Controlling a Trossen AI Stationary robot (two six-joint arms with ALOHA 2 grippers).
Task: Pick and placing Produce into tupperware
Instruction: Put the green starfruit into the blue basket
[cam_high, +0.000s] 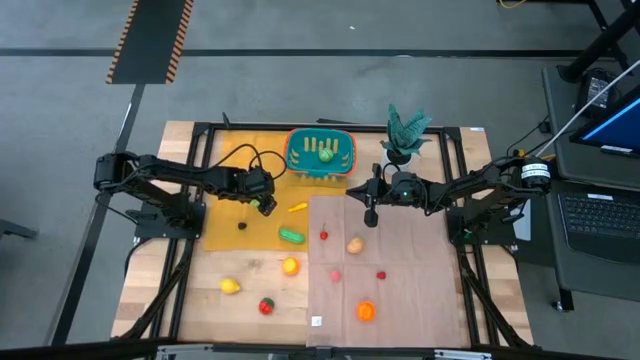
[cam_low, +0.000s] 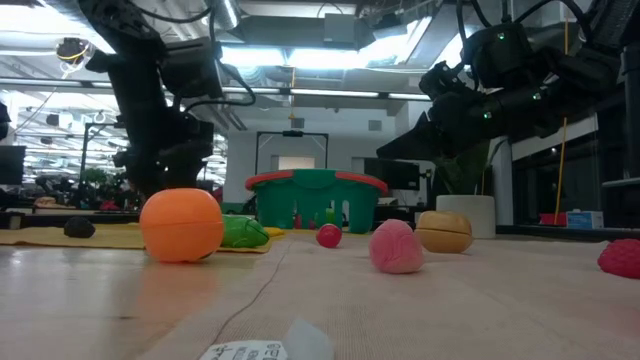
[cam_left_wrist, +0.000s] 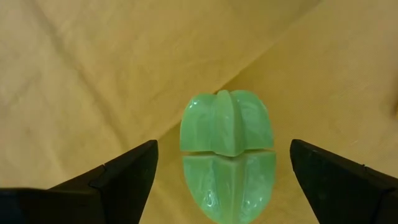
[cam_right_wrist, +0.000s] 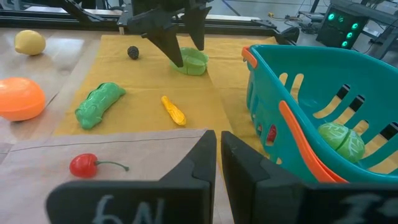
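At the middle of the worktop's far edge stands the teal basket (cam_high: 320, 153) with its orange rim, and one round green piece (cam_right_wrist: 341, 140) already lies inside it. Just beside the basket, toward the left edge, a yellow cloth (cam_high: 225, 200) covers part of the worktop. On that cloth lies a pale green ribbed piece (cam_left_wrist: 227, 152), split across its middle. The left gripper (cam_high: 266, 205) hangs directly over it with its fingers (cam_left_wrist: 127, 171) spread wide, one on either side of the piece and clear of it, holding nothing. Also on the cloth are a small dark ball (cam_high: 241, 225), a thin yellow-orange piece (cam_high: 297, 207) and a long green vegetable (cam_high: 291, 236) at the cloth's near edge. A brown sheet (cam_high: 385, 270) covers the right half of the worktop and carries a cherry (cam_high: 324, 235), a tan piece (cam_high: 354, 244), a pink piece (cam_high: 335, 275), a small red piece (cam_high: 381, 275) and an orange one (cam_high: 366, 311) toward the near edge. On bare wood near the left front lie an orange ball (cam_high: 290, 265), a lemon (cam_high: 230, 286) and a red piece (cam_high: 266, 306). The right gripper (cam_high: 371, 214) hovers over the brown sheet, near the basket, its fingers (cam_right_wrist: 196, 163) pressed together and empty. A potted plant (cam_high: 405, 133) stands at the far edge, to the right of the basket.
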